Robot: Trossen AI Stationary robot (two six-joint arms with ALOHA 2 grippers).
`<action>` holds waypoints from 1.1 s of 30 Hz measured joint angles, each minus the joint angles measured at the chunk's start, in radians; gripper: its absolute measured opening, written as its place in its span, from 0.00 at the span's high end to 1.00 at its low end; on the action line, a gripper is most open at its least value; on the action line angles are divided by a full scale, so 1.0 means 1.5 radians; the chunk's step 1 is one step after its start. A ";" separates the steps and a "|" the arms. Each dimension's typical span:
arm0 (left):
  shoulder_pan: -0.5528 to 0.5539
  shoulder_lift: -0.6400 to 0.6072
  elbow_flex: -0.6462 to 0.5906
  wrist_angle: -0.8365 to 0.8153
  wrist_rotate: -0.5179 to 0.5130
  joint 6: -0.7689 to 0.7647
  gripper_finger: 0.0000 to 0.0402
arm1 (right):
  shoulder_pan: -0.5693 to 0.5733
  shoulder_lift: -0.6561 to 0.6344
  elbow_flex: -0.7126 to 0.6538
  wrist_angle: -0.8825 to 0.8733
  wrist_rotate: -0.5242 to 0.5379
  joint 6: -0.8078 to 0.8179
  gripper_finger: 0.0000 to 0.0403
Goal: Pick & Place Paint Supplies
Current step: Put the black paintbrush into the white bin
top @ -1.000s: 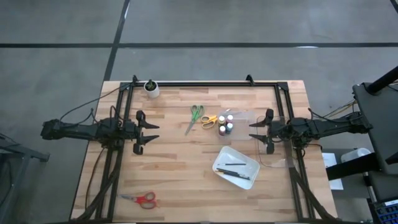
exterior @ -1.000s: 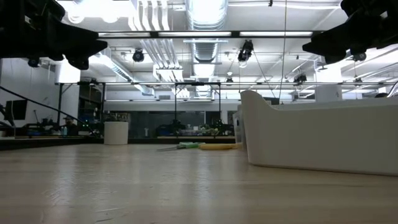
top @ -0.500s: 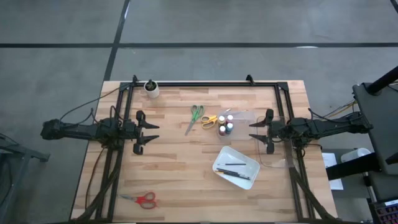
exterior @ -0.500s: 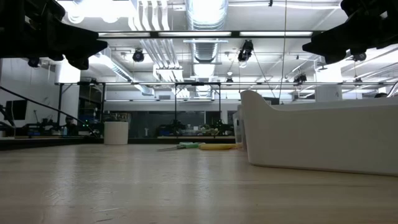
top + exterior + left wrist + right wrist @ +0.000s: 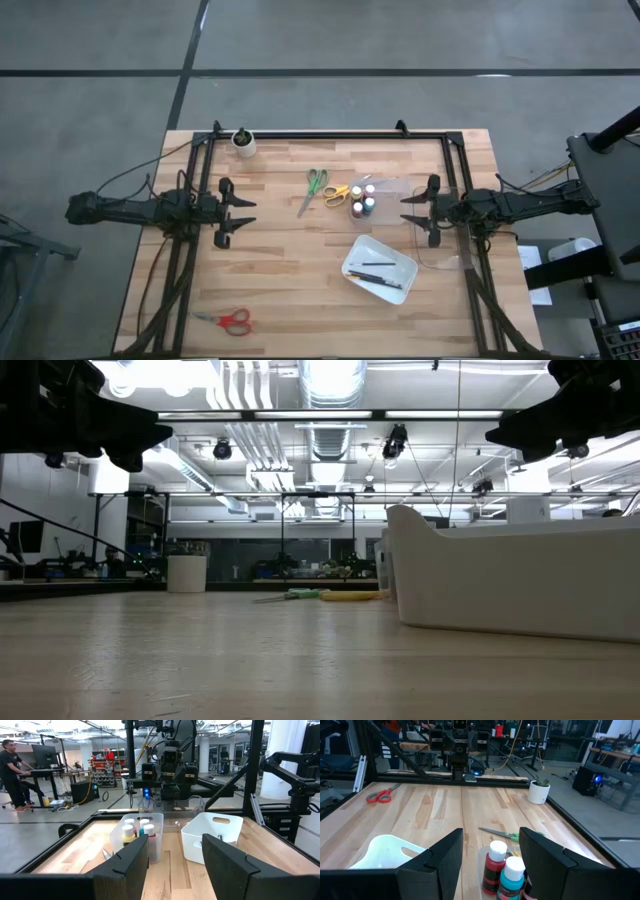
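Two end effectors hung idle over the table [image 5: 300,270] in the high view, so by my reading no pick had begun. The left end effector [image 5: 243,215] sat near the left edge and the right end effector [image 5: 410,212] near the right edge, well apart, each with fingers spread and nothing between them. The paint bottles [image 5: 363,201] stood clustered right of centre, with the yellow scissors [image 5: 336,192] just beside them and the green scissors [image 5: 313,188] next to those. The red scissors [image 5: 229,320] lay alone near the front left corner. Three thin brushes [image 5: 378,272] already lay in the white tray [image 5: 357,256], toward the front right. A white plant pot [image 5: 243,143] stood at the back left.

The low view showed the tray wall [image 5: 500,585] close by, the green and yellow scissors far across the wood, and both arms held high above the surface.

The left wrist view looked between its parted fingers [image 5: 127,865] at the bottles [image 5: 141,832] in their clear holder [image 5: 155,840] and the tray [image 5: 212,835] beside it.

The right wrist view looked past its own open fingers [image 5: 445,857] at the red bottle [image 5: 494,865] and teal bottle [image 5: 511,876] directly ahead.

The next move probably fell to the right arm: drop onto a bottle cap, close, and carry it to the tray without knocking its neighbours.
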 joint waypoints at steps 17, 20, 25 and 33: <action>0.000 0.000 0.000 0.000 -0.002 0.000 0.54 | 0.000 0.005 0.000 0.061 0.025 0.009 0.52; 0.000 0.000 0.000 0.000 -0.002 0.000 0.54 | 0.000 0.015 0.011 0.055 0.101 0.012 0.52; 0.000 0.000 0.000 -0.003 -0.002 0.000 0.54 | -0.004 0.064 0.057 0.044 0.195 0.028 0.52; 0.000 0.000 0.000 -0.051 -0.001 0.000 0.54 | -0.086 0.208 0.245 -0.227 0.222 0.112 0.52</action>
